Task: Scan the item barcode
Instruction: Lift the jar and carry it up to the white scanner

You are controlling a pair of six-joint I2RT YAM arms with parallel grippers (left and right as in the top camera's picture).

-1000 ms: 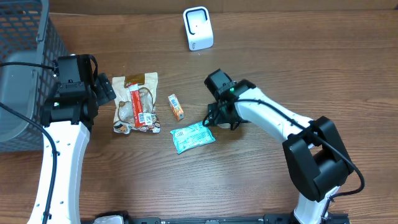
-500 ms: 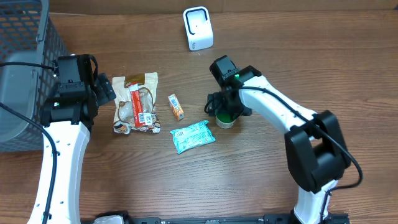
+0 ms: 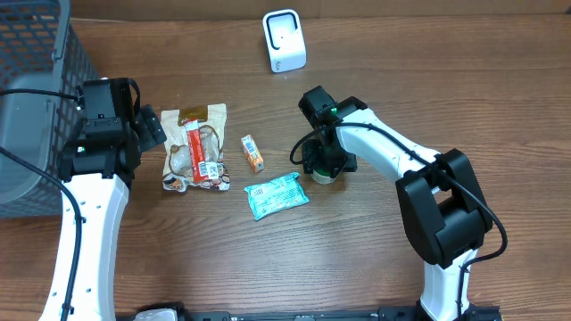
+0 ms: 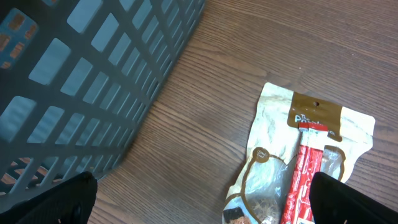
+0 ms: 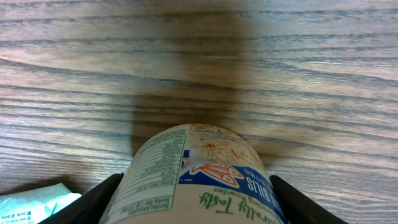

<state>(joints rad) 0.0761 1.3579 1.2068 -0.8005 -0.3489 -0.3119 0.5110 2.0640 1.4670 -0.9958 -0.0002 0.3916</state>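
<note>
Here, right pincer [image 5: 196,182] brackets the labelled cup [image 5: 200,158] beside the teal packet [image 5: 32,202].

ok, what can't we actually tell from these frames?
- Barcode on the cup: right wrist view shows none. The label is blurred and its lower part is cut off by the frame edge.
- Grip: overhead, the right gripper covers most of the cup. Finger contact is unclear in either view.
- Basket contents: left wrist view, blurred behind the mesh.
- Orange packet print: overhead, too small.
</note>
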